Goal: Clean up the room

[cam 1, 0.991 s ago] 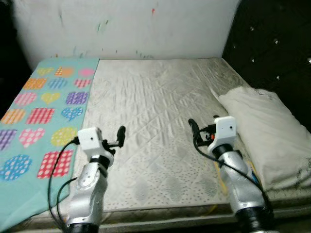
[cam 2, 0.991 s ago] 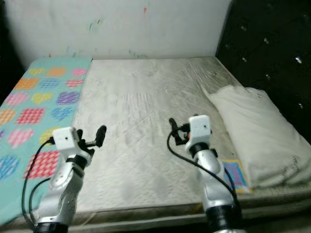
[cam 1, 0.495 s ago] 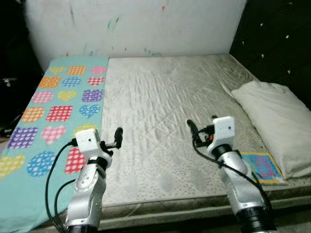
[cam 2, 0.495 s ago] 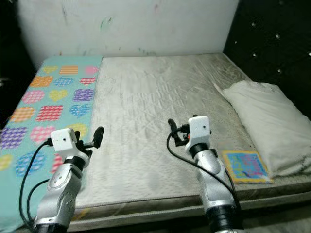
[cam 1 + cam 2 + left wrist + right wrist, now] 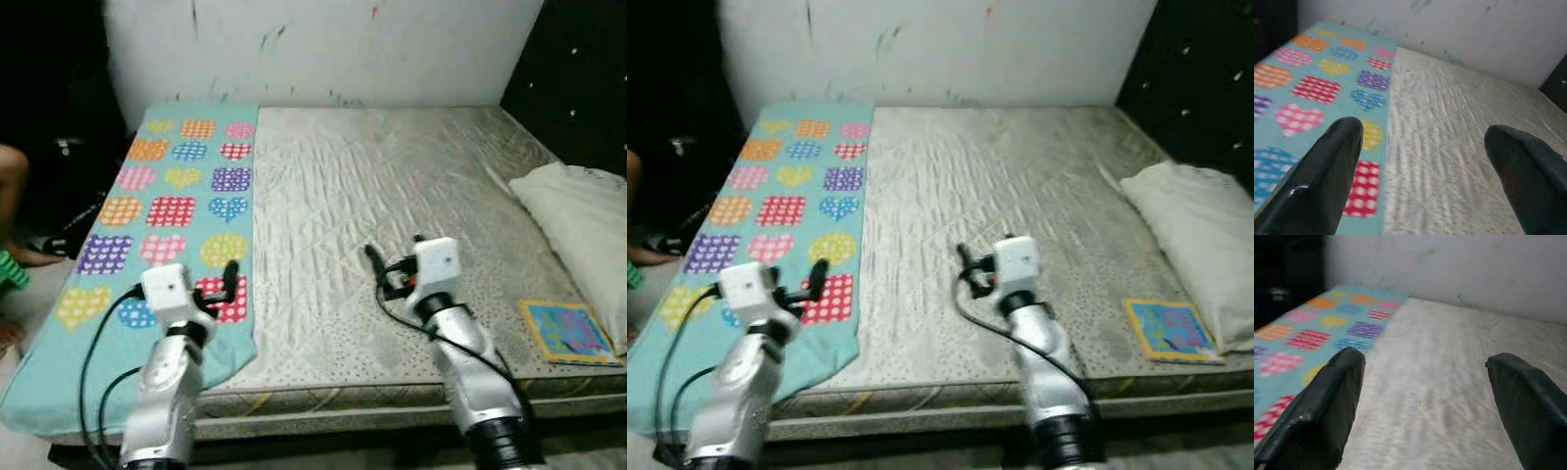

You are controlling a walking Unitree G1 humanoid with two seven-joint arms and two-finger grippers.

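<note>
A teal blanket (image 5: 167, 206) with coloured hearts lies flat along the left strip of a bare grey mattress (image 5: 392, 166). A white pillow (image 5: 578, 211) rests at the right edge. A small colourful book (image 5: 566, 331) lies flat by the front right corner. Both arms are raised over the mattress's front part. My left gripper (image 5: 223, 279) hovers above the blanket's front end, open and holding nothing; its wide-set fingers (image 5: 1332, 161) frame the blanket's edge. My right gripper (image 5: 392, 257) hangs over the bare middle, open too, with nothing between its fingers (image 5: 1327, 401).
A white marked wall runs behind the bed. A black studded headboard (image 5: 578, 69) stands on the right. At the far left, in the dark beside the bed, are a person's leg (image 5: 12, 181) and something green (image 5: 8, 269). The mattress front edge (image 5: 343, 397) is close below me.
The whole picture has shifted: the camera moved back and leftward, bringing in the blanket's full length and the person's leg. Both arms keep the same raised pose, grippers still open.
</note>
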